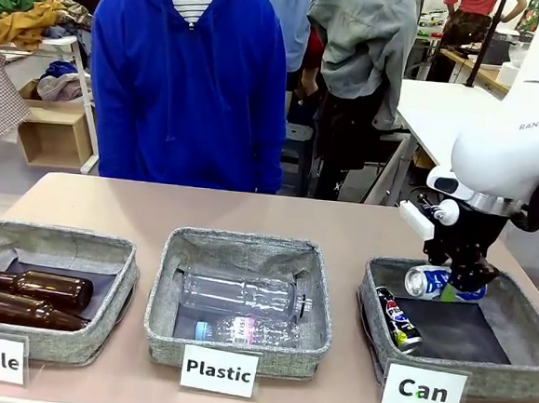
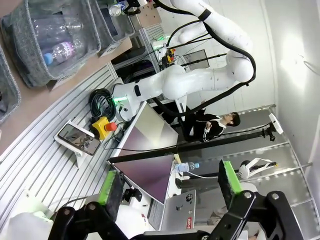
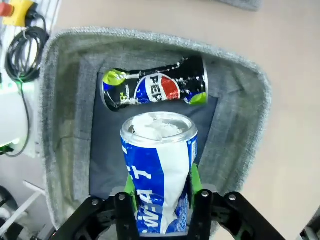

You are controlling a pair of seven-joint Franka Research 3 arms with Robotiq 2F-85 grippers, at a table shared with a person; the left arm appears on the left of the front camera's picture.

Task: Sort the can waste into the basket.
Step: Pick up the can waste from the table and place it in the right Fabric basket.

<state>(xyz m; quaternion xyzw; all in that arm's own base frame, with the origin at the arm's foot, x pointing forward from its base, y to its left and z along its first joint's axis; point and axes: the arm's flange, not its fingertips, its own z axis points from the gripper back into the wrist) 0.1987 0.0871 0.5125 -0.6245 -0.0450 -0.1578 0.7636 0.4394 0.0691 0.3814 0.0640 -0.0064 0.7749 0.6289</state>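
Overhead, the right gripper (image 3: 162, 192) clamps the blue and white can (image 3: 159, 170) above the "Can" basket (image 1: 372, 317), where the black Pepsi can (image 3: 155, 87) lies. Elsewhere, the left gripper (image 2: 167, 187) is spread, holding nothing.

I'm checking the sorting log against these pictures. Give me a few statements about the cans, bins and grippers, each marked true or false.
1. The right gripper is shut on the blue can. True.
2. The black can lies on the table beside the Can bin. False: it lies inside that bin.
3. The blue can is held above the Can bin. True.
4. The left gripper holds a bottle. False: it is open with nothing between its fingers.
5. The Plastic bin holds brown glass bottles. False: it holds clear plastic bottles; the brown bottles are in the Bottle bin.
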